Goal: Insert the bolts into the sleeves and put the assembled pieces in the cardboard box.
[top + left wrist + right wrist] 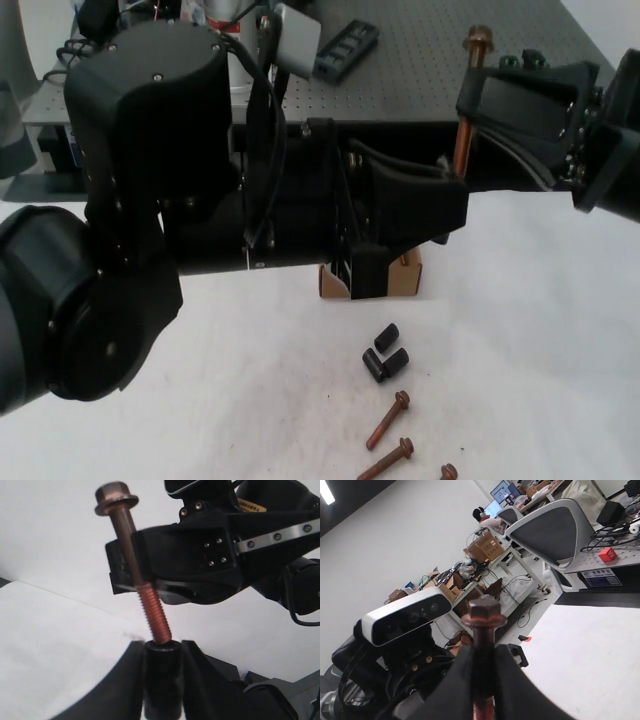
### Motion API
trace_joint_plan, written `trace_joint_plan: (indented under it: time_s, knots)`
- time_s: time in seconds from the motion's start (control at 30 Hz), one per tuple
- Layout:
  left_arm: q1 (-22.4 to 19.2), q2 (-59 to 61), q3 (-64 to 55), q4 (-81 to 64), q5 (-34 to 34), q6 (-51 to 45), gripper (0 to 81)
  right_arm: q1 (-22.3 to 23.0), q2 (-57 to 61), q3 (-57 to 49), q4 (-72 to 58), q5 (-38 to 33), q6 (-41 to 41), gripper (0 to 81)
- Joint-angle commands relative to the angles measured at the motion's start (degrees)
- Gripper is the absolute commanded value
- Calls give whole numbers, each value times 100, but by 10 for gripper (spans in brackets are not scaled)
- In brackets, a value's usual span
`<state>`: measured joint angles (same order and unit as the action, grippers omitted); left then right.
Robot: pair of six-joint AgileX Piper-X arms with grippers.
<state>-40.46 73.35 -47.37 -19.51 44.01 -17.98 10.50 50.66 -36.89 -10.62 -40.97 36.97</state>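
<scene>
Upper right in the high view, we hold the bolt (pixel 462 140) upright in the clenched right claw (pixel 481 655), its threaded tip at the mouth of the sleeve (pixel 162 680) clamped in the left claw (pixel 162 652).

Coppery metal bolt (pixel 131 565) — matt black sleeve (pixel 162 675)

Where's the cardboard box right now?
In the high view, the cardboard box sits mid-bench, partly hidden behind the left arm, just beyond the loose black sleeves.
</scene>
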Motion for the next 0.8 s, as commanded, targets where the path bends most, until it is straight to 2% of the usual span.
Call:
trace_joint_plan:
  time_s: [0.0,0.47,0.53,0.6,0.67,0.77]
  knots:
    - [-3,-52,-27,-155,21,-98,6,33,-33,-10,-41,-239,-130,14]
    - [-3,-52,-27,-250,-524,-261,6,33,-33,-10,275,-395,-495,11]
    - [-3,-52,-27,-250,-524,-261,6,33,-33,-10,277,-514,-628,95]
    - [-3,-52,-27,-250,-524,-191,6,33,-33,-10,277,-653,-796,251]
    - [-3,-52,-27,-250,-524,7,6,33,-33,-10,277,-665,-888,367]
    - [-3,-52,-27,-269,-592,214,6,33,-50,-10,277,-665,-1042,372]
